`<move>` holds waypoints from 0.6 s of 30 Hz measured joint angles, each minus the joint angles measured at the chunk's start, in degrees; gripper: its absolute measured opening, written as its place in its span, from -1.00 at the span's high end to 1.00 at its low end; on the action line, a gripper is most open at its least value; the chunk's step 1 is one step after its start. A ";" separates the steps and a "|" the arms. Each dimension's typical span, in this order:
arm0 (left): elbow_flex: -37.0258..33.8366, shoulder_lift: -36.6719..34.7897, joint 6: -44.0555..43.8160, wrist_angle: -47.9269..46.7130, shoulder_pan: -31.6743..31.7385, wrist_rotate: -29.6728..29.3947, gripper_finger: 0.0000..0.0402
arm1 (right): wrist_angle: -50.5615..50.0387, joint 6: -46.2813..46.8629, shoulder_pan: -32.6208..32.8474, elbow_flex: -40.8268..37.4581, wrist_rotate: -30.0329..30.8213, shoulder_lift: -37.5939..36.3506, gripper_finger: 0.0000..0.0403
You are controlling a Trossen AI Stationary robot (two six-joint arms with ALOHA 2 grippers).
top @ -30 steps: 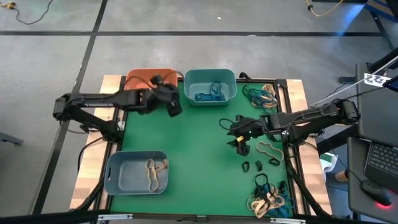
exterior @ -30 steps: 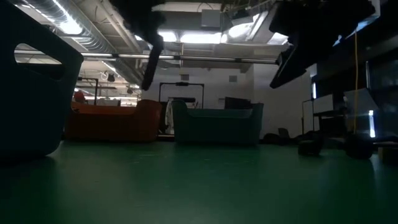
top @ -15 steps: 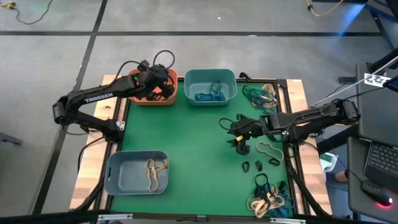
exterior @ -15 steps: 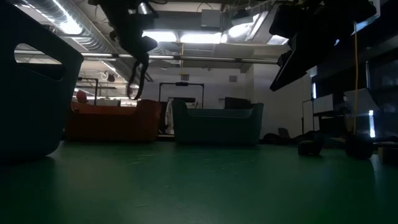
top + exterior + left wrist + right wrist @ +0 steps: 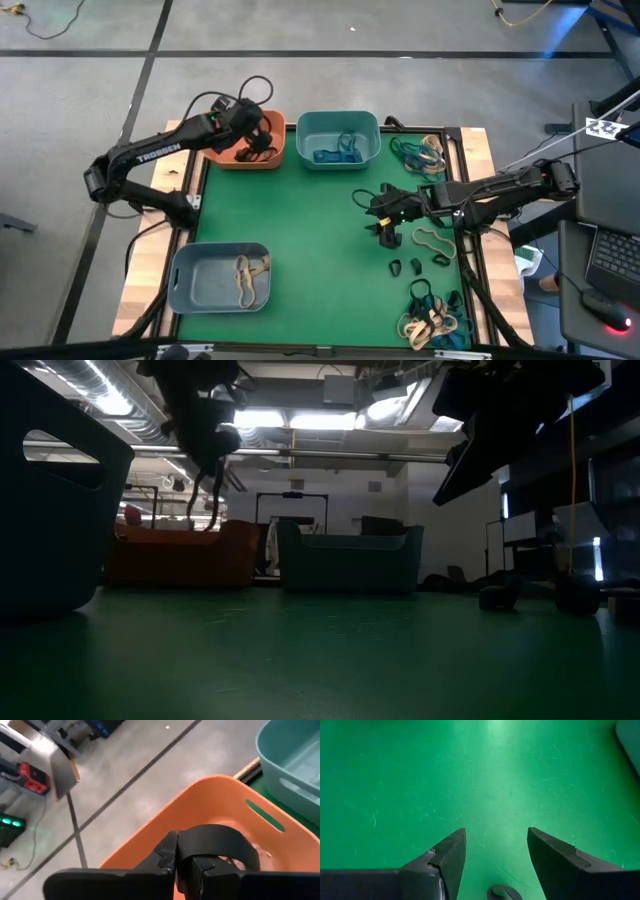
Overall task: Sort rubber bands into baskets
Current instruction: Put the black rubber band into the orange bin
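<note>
From overhead I get even, bright light and soft shadows. My low view is dim, backlit by glaring ceiling lights [image 5: 300, 418]; the near basket [image 5: 55, 510] is a dark blur. Wrist views look bright.

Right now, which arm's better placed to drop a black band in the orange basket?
Left. Its fingers are shut on a black band directly over the orange basket; the right gripper hangs open mid-table.

Industrial lab: concrete floor [image 5: 300, 25], ceiling ducts [image 5: 130, 405], laptop [image 5: 610, 255].

High view looks straight down; low view level across the same green mat [image 5: 300, 230]; wrists close.
</note>
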 joint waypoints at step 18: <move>-2.01 7.37 -1.90 -1.03 3.19 4.28 0.96 | 0.11 1.11 0.00 0.00 0.00 0.00 -0.05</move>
